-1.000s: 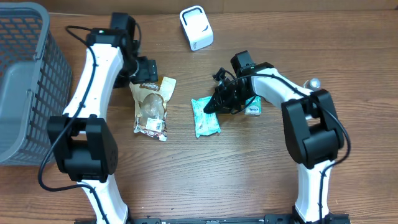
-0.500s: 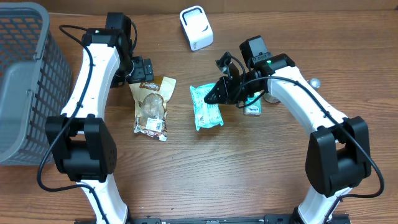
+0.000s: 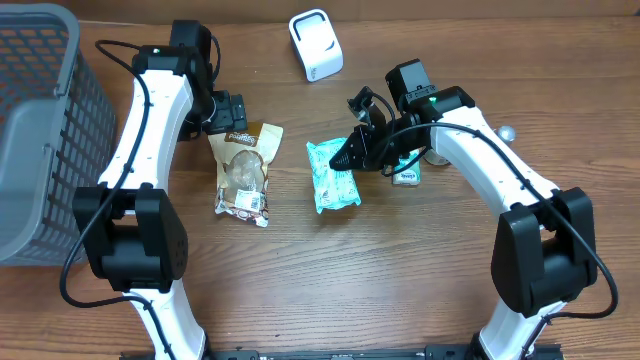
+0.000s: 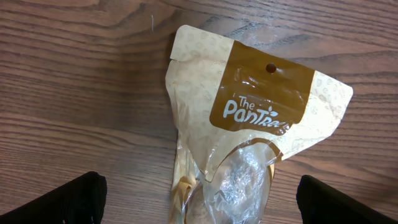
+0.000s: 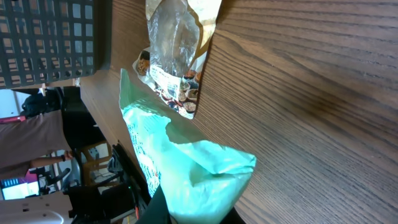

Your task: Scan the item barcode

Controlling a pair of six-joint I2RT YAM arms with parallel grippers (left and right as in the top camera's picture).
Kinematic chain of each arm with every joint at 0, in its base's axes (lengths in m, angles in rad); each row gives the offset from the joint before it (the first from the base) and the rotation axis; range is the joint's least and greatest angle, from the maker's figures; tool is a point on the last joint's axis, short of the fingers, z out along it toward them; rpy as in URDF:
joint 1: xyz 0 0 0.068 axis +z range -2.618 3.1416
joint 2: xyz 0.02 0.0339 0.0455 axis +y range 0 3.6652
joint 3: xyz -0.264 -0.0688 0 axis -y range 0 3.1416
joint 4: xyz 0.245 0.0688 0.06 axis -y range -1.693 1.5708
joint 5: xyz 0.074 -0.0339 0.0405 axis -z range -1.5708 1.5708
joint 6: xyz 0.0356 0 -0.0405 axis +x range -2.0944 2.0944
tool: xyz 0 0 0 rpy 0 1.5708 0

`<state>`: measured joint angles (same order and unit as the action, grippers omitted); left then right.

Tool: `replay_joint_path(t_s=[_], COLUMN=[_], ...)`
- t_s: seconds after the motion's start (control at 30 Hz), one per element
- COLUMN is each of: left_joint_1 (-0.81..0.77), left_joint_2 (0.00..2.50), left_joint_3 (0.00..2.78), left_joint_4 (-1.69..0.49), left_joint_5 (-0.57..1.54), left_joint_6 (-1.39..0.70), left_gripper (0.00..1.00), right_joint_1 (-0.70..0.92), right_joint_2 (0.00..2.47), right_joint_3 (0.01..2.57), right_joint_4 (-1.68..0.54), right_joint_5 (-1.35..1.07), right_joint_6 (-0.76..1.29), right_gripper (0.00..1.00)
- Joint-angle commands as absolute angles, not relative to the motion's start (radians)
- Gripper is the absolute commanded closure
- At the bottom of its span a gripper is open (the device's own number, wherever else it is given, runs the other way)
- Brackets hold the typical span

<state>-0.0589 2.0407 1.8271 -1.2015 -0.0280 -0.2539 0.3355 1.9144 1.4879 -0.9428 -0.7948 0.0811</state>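
two snack bags are out on the desk [image 3: 350, 285]. my right hand [image 3: 352, 155] is shut tight on one of them, the green packet [image 3: 332, 178]. it pinches the packet at the edge nearest the arm. the packet sits near the middle of the desk, just beside the tan pouch [image 3: 243, 165] but not touching it. in the right wrist view the packet bends and sags away from the fingers. i cannot tell if its far end rests on the wood.

my left hand [image 3: 232, 118] has its fingers wide apart and holds nothing. it hangs over the top end of the tan pouch, which lies flat.

i think the green packet is very light, thin and soft. it looks crinkly and a bit slippery, so it can flop, fold or slide out. the flat sealed edge is the best place to hold it, not the puffy middle. a squeeze there could crush what is inside.

i think the white scanner [image 3: 315, 45] at the back of the desk, well apart from the packet, is where it must go. i cannot see a barcode on the packet. i guess the floppy part must be kept flat so the lines are not bent.
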Motion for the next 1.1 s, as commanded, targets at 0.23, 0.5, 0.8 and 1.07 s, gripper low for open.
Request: replay_joint_path(t_s=[0.23, 0.5, 0.8, 1.07], left_joint_1=[-0.062, -0.062, -0.062, -0.062], left_joint_2=[2.042, 2.042, 2.042, 2.041], left_joint_3=[1.841, 1.841, 1.841, 1.841], left_joint_4=[-1.203, -1.203, -1.203, -1.203], left_joint_5=[-0.04, -0.04, -0.04, -0.04], left_joint_6=[-0.239, -0.239, -0.239, -0.239], left_gripper=[0.0, 0.01, 0.0, 0.0], right_joint_1=[0.338, 0.338, 0.339, 0.339], right_joint_2=[1.901, 1.901, 1.902, 1.902], right_joint_3=[1.493, 1.493, 1.493, 1.493], right_joint_4=[-0.94, -0.952, -0.92, -0.914], right_joint_5=[-0.701, -0.663, -0.663, -0.717], right_joint_6=[0.073, 0.073, 0.074, 0.115], right_gripper=[0.96, 0.96, 0.96, 0.96])
